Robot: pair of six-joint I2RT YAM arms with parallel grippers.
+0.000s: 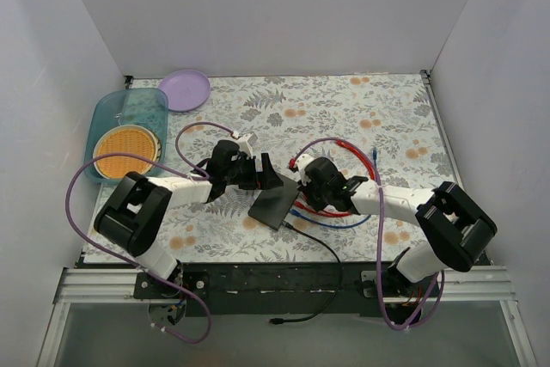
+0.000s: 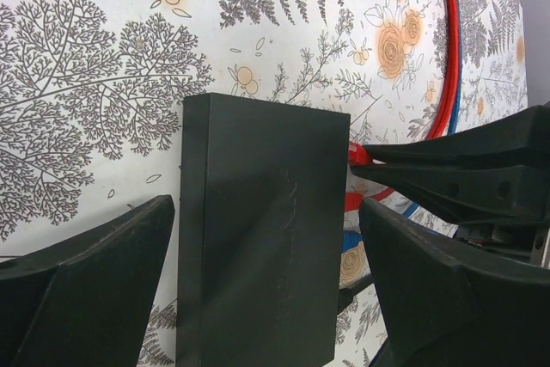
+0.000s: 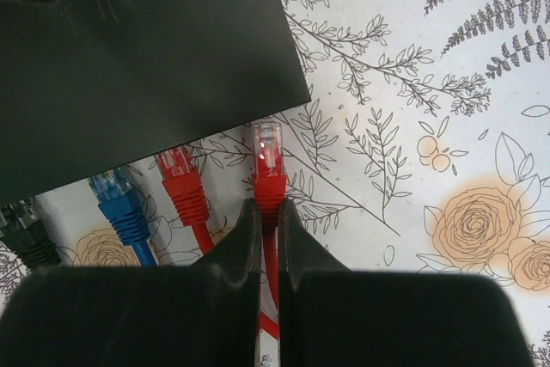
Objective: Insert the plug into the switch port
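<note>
Nearest the right wrist lens, the right gripper (image 3: 268, 212) was clamped shut on the plug (image 3: 267, 161), its two black fingers (image 3: 232, 255) pinching the red boot just behind the clear tip. That tip pointed straight at the long edge of the switch (image 3: 137, 49) and sat right at it. I could not tell from this angle whether it had entered a port or only met the face. To its left along the same edge I saw a second red plug (image 3: 180, 180), a blue plug (image 3: 119, 202) and a black plug (image 3: 24, 234), each with its nose at the box's edge.

On the left wrist view the left gripper (image 2: 266, 208) stood wide open astride the switch, one finger on either side of the box with a narrow gap at each wall, so it held nothing. The box lay flat on the flowered table cover (image 2: 103, 83), plain top up, running away from that camera between the fingers. At its right side the right gripper's closed fingers came in slanting steeply down, with the red plug touching that wall.

From the overhead camera I saw the switch in the near half of the table, between the two grippers. The left one was over its far end and the right one just beside its right edge, where red and blue cables (image 1: 331, 212) curled.
</note>
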